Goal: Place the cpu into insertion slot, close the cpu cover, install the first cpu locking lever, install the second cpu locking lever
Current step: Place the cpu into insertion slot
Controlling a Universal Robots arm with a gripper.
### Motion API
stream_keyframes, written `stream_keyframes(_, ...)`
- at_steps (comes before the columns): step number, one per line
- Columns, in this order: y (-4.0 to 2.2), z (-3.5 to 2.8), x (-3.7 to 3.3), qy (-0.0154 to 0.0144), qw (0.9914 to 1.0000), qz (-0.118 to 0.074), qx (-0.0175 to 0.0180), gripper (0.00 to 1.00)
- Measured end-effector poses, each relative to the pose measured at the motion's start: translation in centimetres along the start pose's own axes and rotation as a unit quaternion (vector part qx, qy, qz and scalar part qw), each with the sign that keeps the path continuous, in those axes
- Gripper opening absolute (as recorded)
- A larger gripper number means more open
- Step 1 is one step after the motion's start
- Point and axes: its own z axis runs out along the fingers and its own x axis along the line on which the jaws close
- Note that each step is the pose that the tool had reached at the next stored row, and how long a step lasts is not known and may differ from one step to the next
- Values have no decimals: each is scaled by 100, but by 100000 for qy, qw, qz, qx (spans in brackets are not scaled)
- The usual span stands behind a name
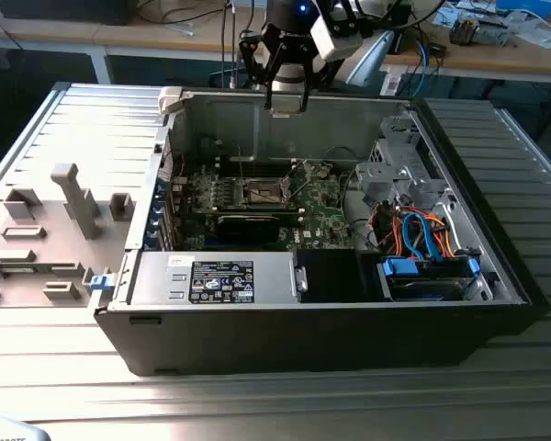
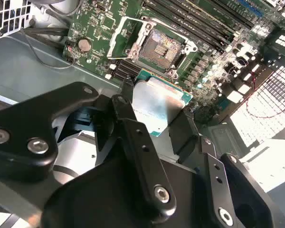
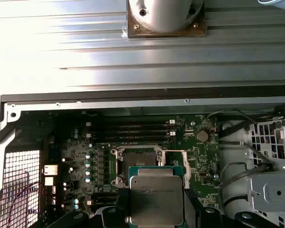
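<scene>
Cpu (image 2: pixel 159 107), a flat square chip with a brushed silvery lid and a greenish rim, sits clamped between the gripper's (image 2: pixel 156 116) matt black fingers (image 2: pixel 129 111) in the second wrist view. It is held in the air above the green motherboard (image 2: pixel 97 26), apart from the insertion slot (image 2: pixel 161 46), a dark square recess with a glinting pin field. Beside the slot the cpu cover (image 2: pixel 117 33), a thin silver frame, stands flipped open.

In the first wrist view the cpu's metal top faces the camera and hides part of the bare slot behind it.

In the exterior view the gripper hovers over the far wall of the open grey sheet-metal computer case (image 1: pixel 257 129), high above the board.
</scene>
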Motion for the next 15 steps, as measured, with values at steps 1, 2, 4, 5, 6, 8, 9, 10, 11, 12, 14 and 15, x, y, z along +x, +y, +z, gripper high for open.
stream_keyframes(1,0,5,4,5,100000,-3,6,54)
stream_keyframes(2,-1,9,7,4,100000,3,5,54)
stream_keyframes(4,-1,15,12,0,100000,9,-1,54)
stream_keyframes(5,-2,19,13,2,100000,-8,2,54)
stream_keyframes(6,-2,25,16,2,100000,-1,1,54)
stream_keyframes(8,-4,35,19,2,100000,0,4,54)
stream_keyframes(9,-4,39,20,2,100000,0,3,54)
stream_keyframes(10,-4,41,20,-1,100000,-2,2,54)
stream_keyframes(11,-4,44,20,0,100000,-2,2,54)
stream_keyframes(12,-5,45,21,3,100000,1,2,54)
stream_keyframes(14,-5,48,21,4,100000,-2,3,54)
stream_keyframes(15,-5,50,21,1,100000,-1,3,54)
